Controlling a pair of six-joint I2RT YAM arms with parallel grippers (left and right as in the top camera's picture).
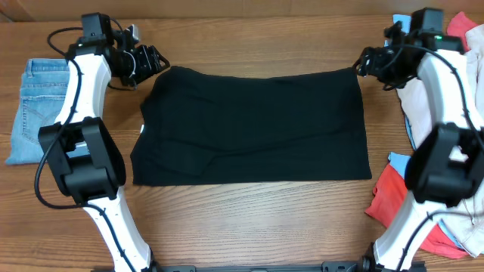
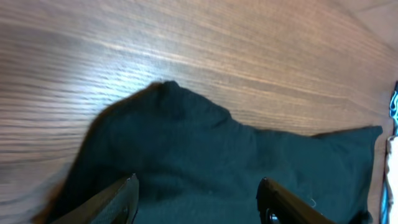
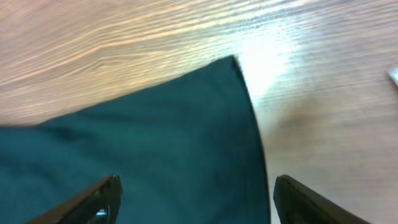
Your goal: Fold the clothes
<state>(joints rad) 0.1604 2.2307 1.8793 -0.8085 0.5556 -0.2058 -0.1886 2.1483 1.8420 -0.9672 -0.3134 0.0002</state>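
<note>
across the middle of the table [image 1: 249,227] lies the black t-shirt [image 1: 249,125] — flat, rectangular, a white label [image 1: 142,129] at its left edge; left gripper [image 1: 157,63] and right gripper [image 1: 363,66] hover at its far corners — jaws wide, empty.

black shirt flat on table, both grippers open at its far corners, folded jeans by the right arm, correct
No: the overhead view shows the folded blue denim jeans beside the left arm, not the right. The flat black shirt, open left gripper and right gripper are as stated.
</note>
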